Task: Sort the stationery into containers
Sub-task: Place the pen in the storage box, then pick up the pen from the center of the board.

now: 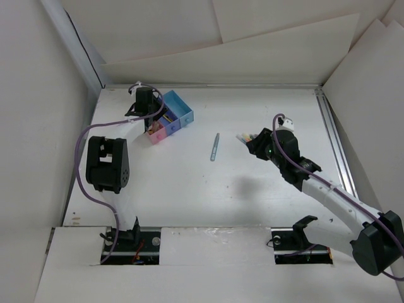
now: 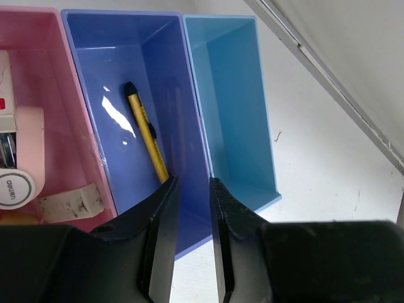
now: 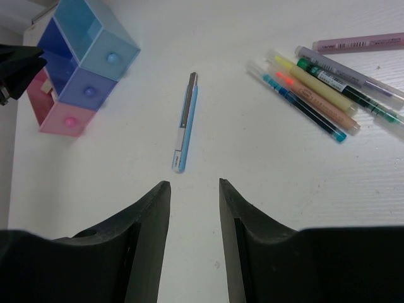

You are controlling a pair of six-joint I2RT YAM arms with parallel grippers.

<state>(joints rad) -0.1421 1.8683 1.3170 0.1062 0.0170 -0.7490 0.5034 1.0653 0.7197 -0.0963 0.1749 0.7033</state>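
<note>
At the bottom of the left wrist view, our left gripper (image 2: pixel 192 183) hangs over the near end of the dark blue bin (image 2: pixel 167 76). Its jaws stand a narrow slit apart with nothing between them, so we read it as released. Just past the fingertips, the yellow utility knife lies slanted on the bin floor. Its near end is hidden behind the left finger (image 2: pixel 165 208), and we cannot tell whether they touch. We judge the drop-off as all but done. To finish it well, we should part the jaws a little more and rise straight up. We should swing away only once the fingers clear the rim, so the knife is not dragged out. To the left, the pink bin (image 2: pixel 38 69) holds a beige eraser block (image 2: pixel 69 203), and to the right the light blue bin (image 2: pixel 233 95) shows nothing inside.

In the right wrist view, our right gripper (image 3: pixel 194 186) hovers unclenched and empty at the bottom centre. Beyond it, in mid-frame, lies the pale blue utility knife, running almost straight away from us. The jaws already straddle its line, so a move forward and then down onto its middle should suit. Farther off, at upper right, lies a fan of markers (image 3: pixel 315 95).
</note>
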